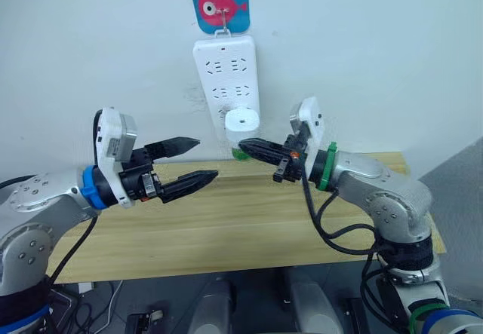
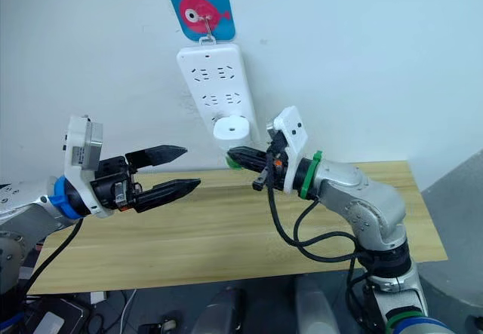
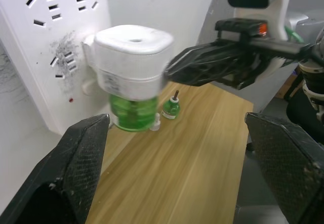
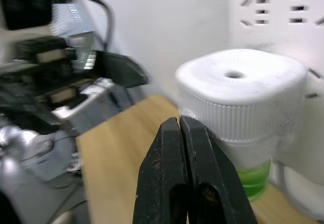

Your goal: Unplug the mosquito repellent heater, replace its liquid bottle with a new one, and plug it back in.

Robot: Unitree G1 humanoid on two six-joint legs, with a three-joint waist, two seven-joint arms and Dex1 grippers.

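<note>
The right gripper (image 1: pixel 245 145) has its two black fingers (image 4: pixel 187 183) pressed together with nothing between them, their tips just beside the lower body of the mosquito repellent heater (image 1: pixel 241 123), coming in from about 4 o'clock of it in the head views. Whether the tips touch the heater cannot be told. The left gripper (image 1: pixel 198 159) holds its fingers (image 3: pixel 76 168) wide apart and empty, at roughly 8 o'clock of the heater and well apart from it, aimed toward it.

The heater sits plugged into the lower sockets of the white power strip (image 1: pixel 224 70), which hangs on the wall under a blue fish hook (image 1: pixel 219 2). Its green liquid bottle (image 3: pixel 132 114) is mounted underneath. A small green bottle (image 3: pixel 171 106) with a bare dark wick, likely the old one, stands on the wooden worktop (image 1: pixel 249 221) near the wall.

By this evidence the task is near its end: unplugging, swapping bottles and replugging all look done.
</note>
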